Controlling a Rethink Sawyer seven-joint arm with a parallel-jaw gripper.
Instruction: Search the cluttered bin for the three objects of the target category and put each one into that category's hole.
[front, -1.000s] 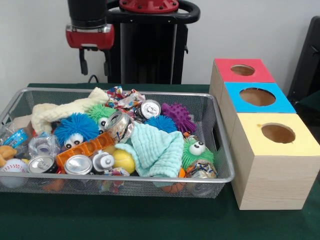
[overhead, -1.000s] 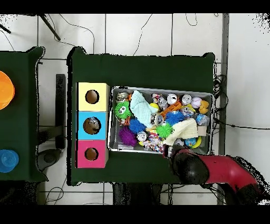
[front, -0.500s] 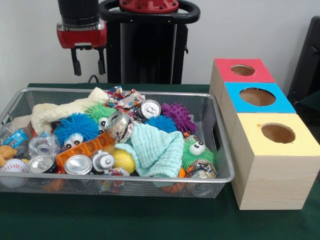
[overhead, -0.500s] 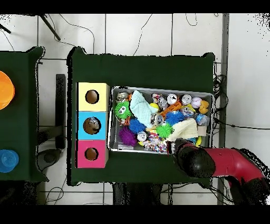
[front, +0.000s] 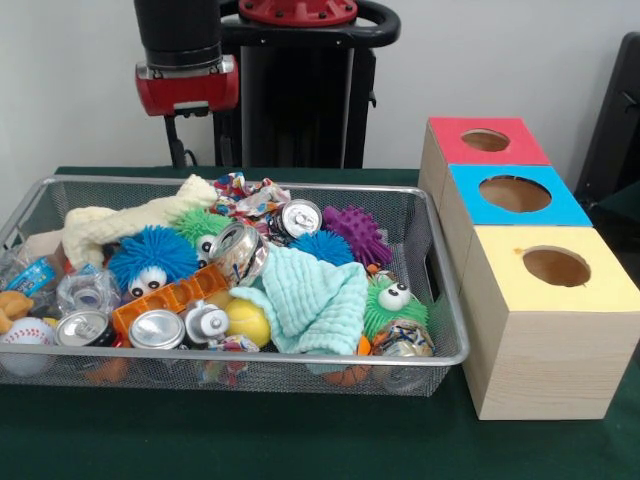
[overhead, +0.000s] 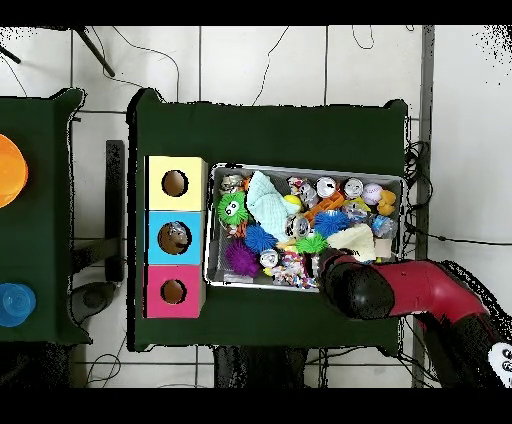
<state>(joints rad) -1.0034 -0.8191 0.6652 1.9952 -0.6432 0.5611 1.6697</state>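
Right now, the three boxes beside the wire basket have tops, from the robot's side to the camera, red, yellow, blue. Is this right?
Not quite. In the front view the order is red box, blue box, then yellow box nearest the camera. They do stand beside the wire basket.

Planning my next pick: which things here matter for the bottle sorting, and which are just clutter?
Job:
wire bin
blue-labelled clear bottle
crumpled clear bottle
blue-topped box's hole

Lying about:
drink cans
fuzzy googly-eyed balls
mint cloth
baseball
red-topped box
yellow-topped box

Green-clothed table (front: 300, 440) carries the wire bin (front: 300, 357) beside three wooden boxes (front: 545, 340).
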